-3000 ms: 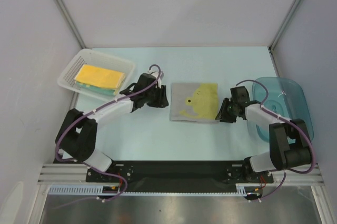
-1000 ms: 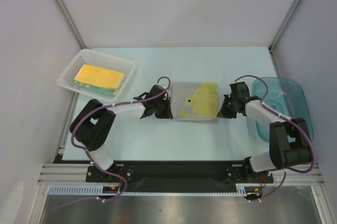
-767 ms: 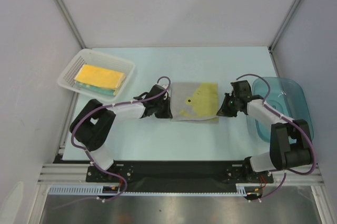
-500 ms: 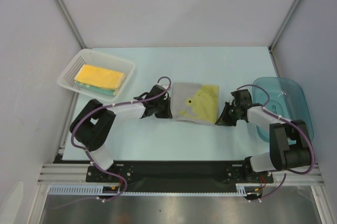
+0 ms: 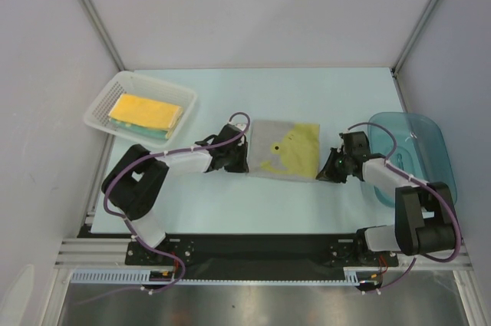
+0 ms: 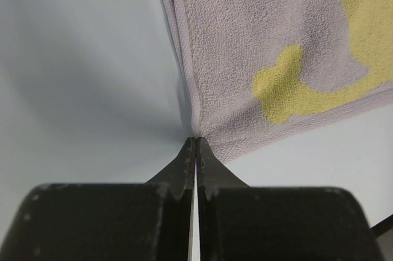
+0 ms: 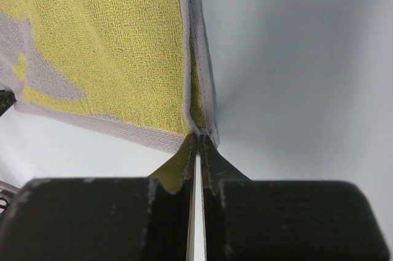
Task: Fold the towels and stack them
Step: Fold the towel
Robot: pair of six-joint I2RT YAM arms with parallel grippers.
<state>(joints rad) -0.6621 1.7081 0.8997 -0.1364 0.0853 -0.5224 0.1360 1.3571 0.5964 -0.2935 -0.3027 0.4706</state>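
Pale blue worktop (image 5: 307, 96). On it: white mesh basket (image 5: 98, 109) at 10 o'clock, blue translucent tub (image 5: 418, 136) at 3 o'clock by the right edge. Folded chick towel (image 5: 284, 149) lies near centre, between them.

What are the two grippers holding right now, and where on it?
Both pinch the grey-and-yellow chick towel: the left gripper at its near left corner, the right gripper at its near right corner.
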